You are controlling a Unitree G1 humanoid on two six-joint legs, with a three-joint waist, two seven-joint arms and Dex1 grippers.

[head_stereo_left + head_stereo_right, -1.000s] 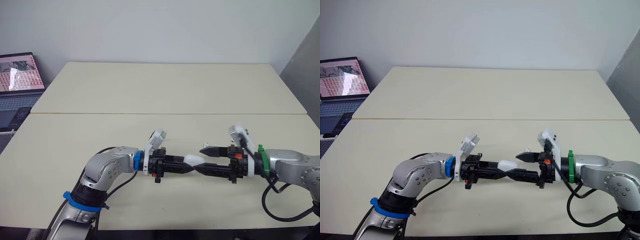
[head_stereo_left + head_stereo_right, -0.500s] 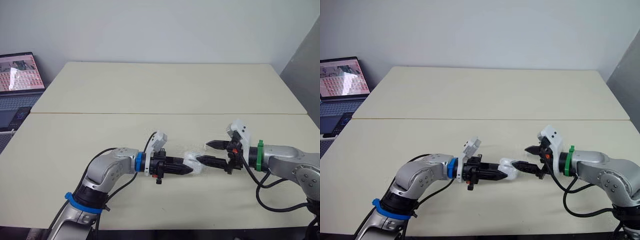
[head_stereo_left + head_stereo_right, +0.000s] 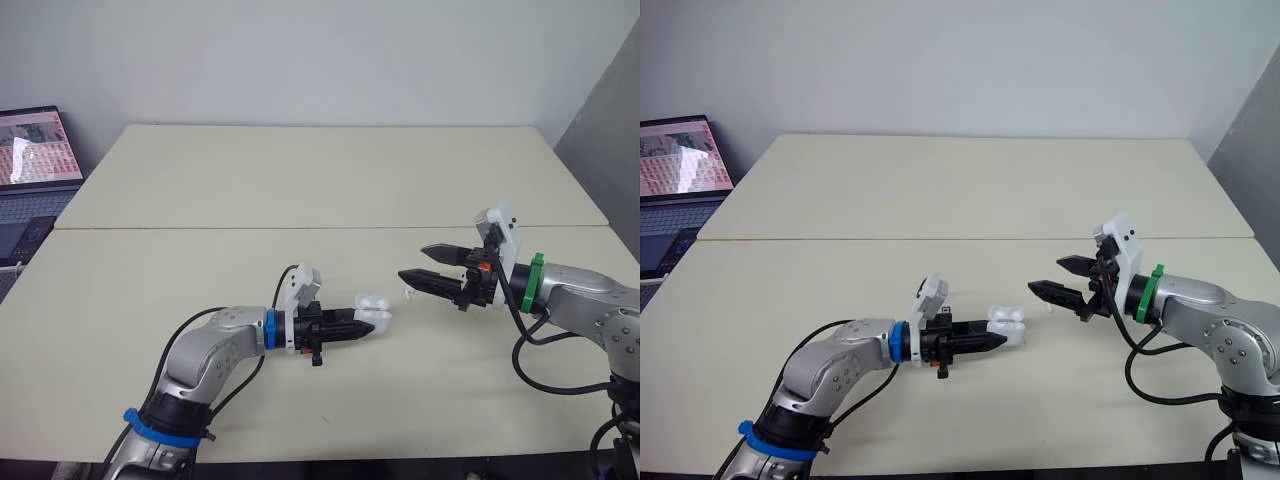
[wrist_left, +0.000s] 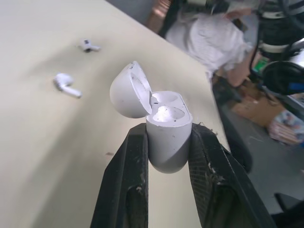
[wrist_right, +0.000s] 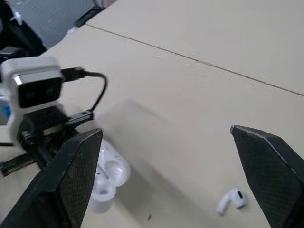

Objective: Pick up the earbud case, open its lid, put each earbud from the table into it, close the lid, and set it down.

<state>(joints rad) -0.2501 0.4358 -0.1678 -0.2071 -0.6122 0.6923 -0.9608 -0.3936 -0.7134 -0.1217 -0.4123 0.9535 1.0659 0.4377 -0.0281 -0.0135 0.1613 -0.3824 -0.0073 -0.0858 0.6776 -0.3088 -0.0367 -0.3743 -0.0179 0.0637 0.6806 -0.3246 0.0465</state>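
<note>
So the left hand (image 3: 372, 321) has the earbud case (image 4: 167, 135) clamped by its base with the lid (image 4: 129, 90) flipped open, the right hand (image 3: 414, 262) hangs spread wide off to the case's right, and an earbud (image 4: 66, 84) and a second earbud (image 4: 89, 46) lie loose on the worktop (image 3: 300, 180) just past the case.

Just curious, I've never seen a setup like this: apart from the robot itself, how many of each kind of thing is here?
earbud case: 1
earbuds: 2
laptop: 1
Total: 4
</note>
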